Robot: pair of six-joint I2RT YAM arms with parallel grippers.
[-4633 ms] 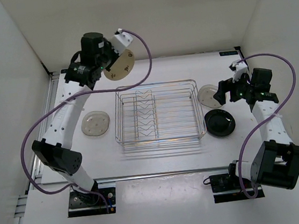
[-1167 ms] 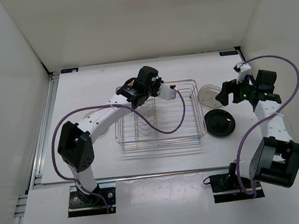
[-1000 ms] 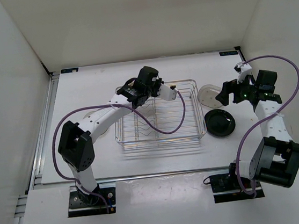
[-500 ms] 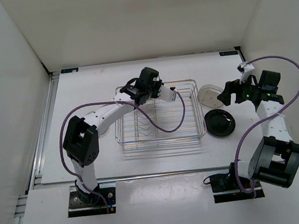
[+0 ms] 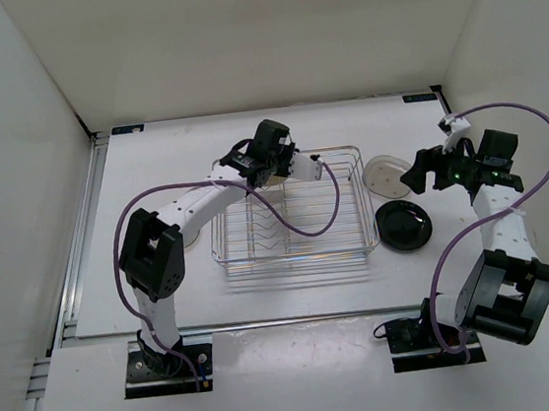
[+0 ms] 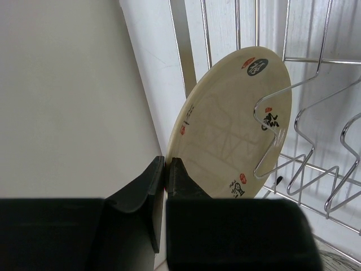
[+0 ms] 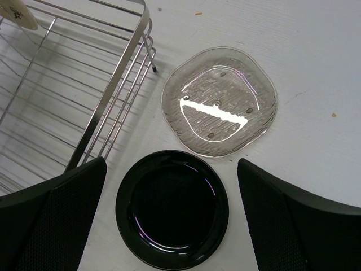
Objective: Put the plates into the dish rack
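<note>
Tan plate stands on its edge in the dish rack, against the zigzag wire | left gripper pinches its rim | right gripper spread wide, holding nothing, above black plate and clear plate on the table beside the rack

Your right gripper hangs with its fingers spread wide over a glossy black round plate. Pale translucent speckled plate just beside it at 1 o'clock. Chrome wire dish rack at 10 o'clock; tan round plate rim at 11.
</note>
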